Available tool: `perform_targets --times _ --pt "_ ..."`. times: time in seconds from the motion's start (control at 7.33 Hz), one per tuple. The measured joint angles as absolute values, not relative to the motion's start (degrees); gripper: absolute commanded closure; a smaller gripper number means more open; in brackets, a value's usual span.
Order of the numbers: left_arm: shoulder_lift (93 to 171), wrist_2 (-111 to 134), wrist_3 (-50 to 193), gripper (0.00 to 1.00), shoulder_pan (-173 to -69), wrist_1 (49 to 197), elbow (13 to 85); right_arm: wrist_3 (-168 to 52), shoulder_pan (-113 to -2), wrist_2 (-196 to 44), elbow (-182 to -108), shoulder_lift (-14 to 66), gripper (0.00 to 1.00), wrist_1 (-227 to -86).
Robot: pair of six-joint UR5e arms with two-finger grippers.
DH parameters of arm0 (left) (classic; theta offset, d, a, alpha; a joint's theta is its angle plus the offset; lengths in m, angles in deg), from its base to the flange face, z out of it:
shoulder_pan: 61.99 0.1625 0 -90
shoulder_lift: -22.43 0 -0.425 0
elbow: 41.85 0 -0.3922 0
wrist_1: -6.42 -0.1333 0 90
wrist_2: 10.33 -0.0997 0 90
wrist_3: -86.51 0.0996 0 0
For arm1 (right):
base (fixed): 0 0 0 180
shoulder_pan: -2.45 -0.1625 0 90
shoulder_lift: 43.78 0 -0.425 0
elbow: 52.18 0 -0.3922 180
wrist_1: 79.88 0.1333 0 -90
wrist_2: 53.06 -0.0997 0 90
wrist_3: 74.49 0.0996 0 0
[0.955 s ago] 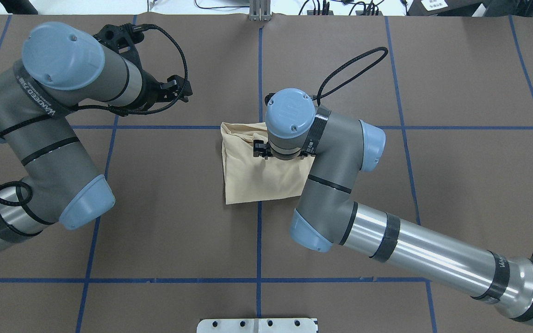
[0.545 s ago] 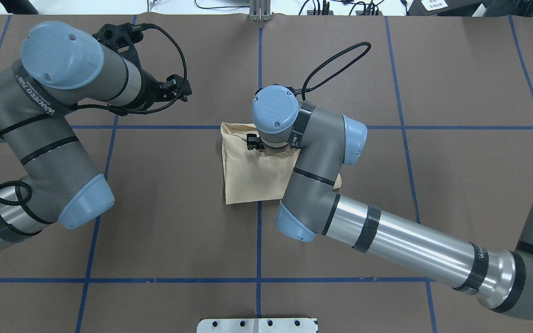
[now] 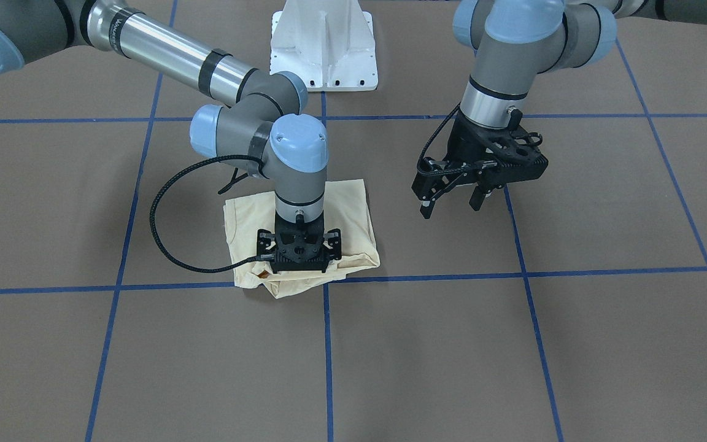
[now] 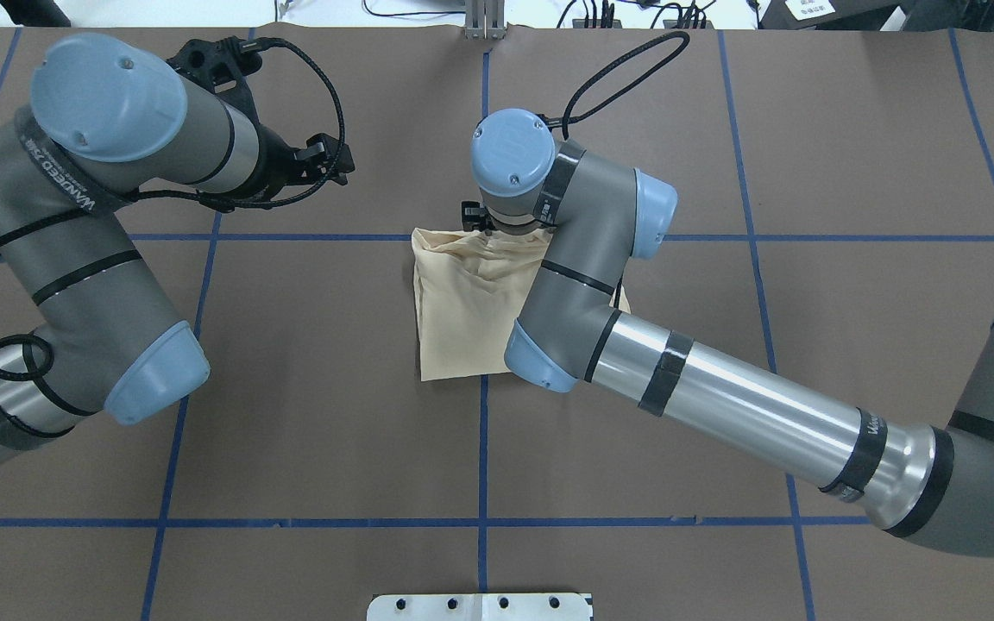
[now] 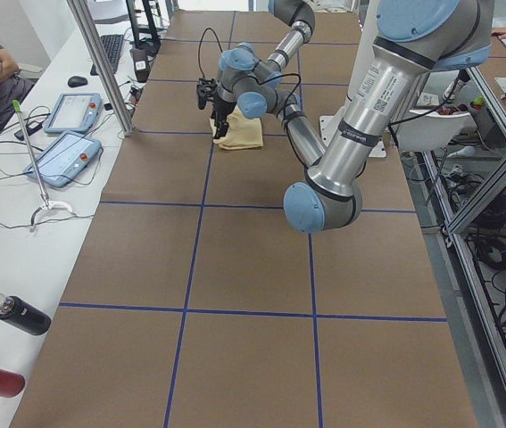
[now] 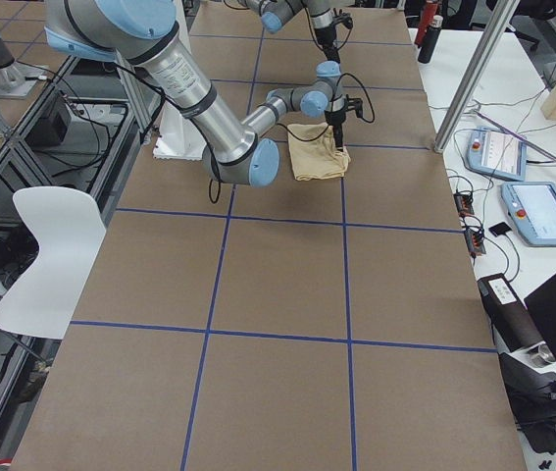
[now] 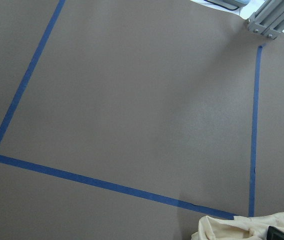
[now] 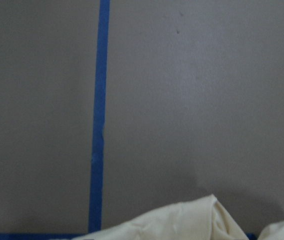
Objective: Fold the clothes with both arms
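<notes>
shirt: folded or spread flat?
Folded. The T-shirt is a compact layered rectangle with no sleeves sticking out. Its far edge is bunched where the right claw meets it.

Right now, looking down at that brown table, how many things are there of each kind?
Robot arms: 2, the left arm and the right arm
Grippers: 2, the left gripper and the right gripper
T-shirt, cream-yellow: 1
White base: 1
Total: 6
</notes>
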State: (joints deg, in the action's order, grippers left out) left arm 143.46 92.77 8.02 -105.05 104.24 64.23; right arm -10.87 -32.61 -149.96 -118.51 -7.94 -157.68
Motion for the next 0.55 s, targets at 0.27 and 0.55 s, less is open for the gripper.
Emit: perform_targets --times 0.27,0.55 --pt "143.5 92.8 8.0 0.00 -105.5 103.8 64.8 -12.5 -34.4 -149.8 -113.6 -10.0 0.02 -151.7" --pt "143.5 92.8 8.1 0.00 -105.9 103.5 65.1 -12.9 -35.1 -152.5 -115.8 -11.3 0.01 -154.0"
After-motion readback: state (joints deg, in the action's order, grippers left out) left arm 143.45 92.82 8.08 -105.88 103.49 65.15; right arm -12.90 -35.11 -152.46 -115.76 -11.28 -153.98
